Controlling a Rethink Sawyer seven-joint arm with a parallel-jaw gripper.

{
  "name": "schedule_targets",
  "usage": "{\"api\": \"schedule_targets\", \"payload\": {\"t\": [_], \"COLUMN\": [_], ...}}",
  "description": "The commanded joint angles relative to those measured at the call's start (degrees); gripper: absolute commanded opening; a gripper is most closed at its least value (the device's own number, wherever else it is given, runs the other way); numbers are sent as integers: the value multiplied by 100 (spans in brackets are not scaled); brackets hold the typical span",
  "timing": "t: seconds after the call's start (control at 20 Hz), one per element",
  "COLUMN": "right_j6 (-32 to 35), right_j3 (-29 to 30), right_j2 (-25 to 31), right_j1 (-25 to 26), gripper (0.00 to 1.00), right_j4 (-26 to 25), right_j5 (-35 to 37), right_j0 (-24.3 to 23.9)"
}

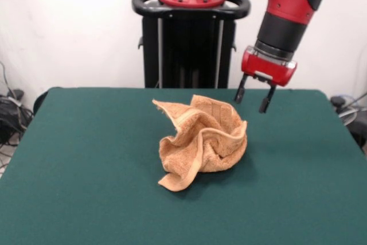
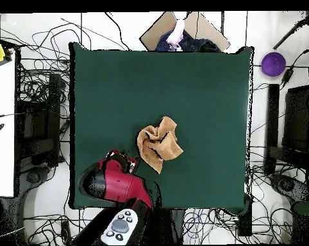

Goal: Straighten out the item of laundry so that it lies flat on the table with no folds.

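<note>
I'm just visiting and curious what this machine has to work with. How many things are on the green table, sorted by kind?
Towels: 1, a crumpled peach-orange towel near the middle of the table.
Other items on the table: 0.
Total: 1.
The open gripper hangs beside the towel, empty.

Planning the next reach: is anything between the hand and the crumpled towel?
Nothing visible. The hand hangs open, empty, above the table beside the towel, with only bare green tabletop between them.
</note>
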Motion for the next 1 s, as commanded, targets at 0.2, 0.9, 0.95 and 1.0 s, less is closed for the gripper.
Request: {"api": "schedule_targets", "payload": {"t": [0.2,0.9,0.95,1.0], "right_j6": [850,984,1017,1025], "right_j3": [-1422,-2436,-2413,-2402], "right_j2": [-112,-336,-343,-348], "right_j1": [654,1030,1032,1040], "gripper": [100,100,100,100], "right_j4": [320,126,128,118], "right_j5": [1130,1829,1814,1785], "right_j0": [-258,-306,-300,-303]}}
